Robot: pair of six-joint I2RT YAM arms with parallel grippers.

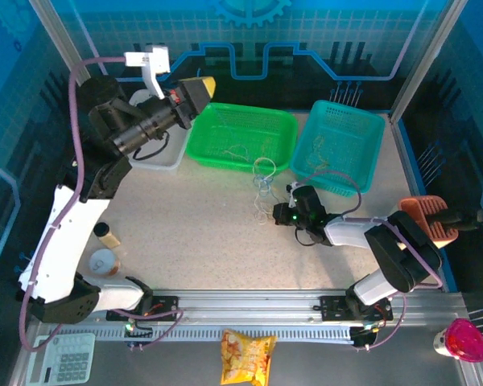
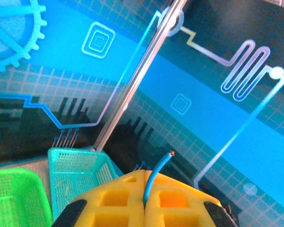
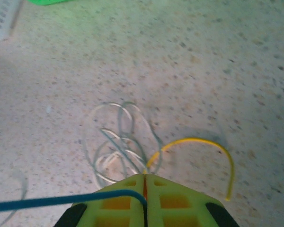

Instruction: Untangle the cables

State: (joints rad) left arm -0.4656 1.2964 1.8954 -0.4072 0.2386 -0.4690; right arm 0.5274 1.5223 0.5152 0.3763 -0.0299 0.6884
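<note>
the right pincer (image 3: 144, 178) is clamped shut on a blue strand (image 3: 47, 202) and a yellow strand (image 3: 199, 140), low on the table (image 3: 203, 56). the pale clump of cables (image 3: 119, 149) lies just ahead of its tips. the left pincer (image 2: 145, 176), shut on a blue stub (image 2: 157, 171), hangs well apart.

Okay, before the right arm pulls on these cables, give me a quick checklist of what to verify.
1. Left gripper shut on the blue wire: ok.
2. Right gripper shut on the yellow wire: ok.
3. Right gripper's seam free of the blue strand: not ok, it runs in.
4. The white clump apart from the yellow wire: cannot tell, they cross near the fingertips.
</note>
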